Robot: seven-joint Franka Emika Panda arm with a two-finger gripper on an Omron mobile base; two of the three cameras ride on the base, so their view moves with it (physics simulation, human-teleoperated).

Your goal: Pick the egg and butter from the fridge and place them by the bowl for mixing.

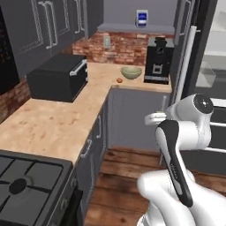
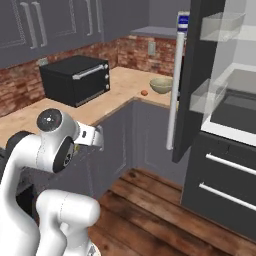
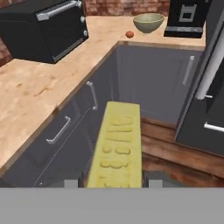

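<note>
While the egg (image 1: 119,80) already lies on the wooden counter (image 1: 53,123) just beside the bowl (image 1: 131,72), the butter (image 3: 116,146) is clamped between the fingertips of the gripper (image 3: 111,183), a pale yellow block reaching forward from the hand, seen in the hand view above the dark cabinet fronts and the plank floor. The step in hand is judged to be the carry from the fridge (image 2: 200,75), whose door stands open at the right, to the back corner of the counter. To do it well, the block should be kept level and lifted above the counter edge before it travels inward, then lowered onto bare wood close to the bowl and on the free side of the egg, so that neither is nudged. A slow release seems wise, since a flat block set down on an edge could tip.

Surroundings: a black toaster oven (image 1: 59,77) stands on the left run of the counter, well apart from the bowl; a black coffee machine (image 1: 158,61) stands just beside the bowl on its right. Between the arm and the target lies the counter's front edge, and off to the right stands the open fridge door with its long pale handle (image 2: 175,90); a wide swing to the right would risk striking that door
</note>
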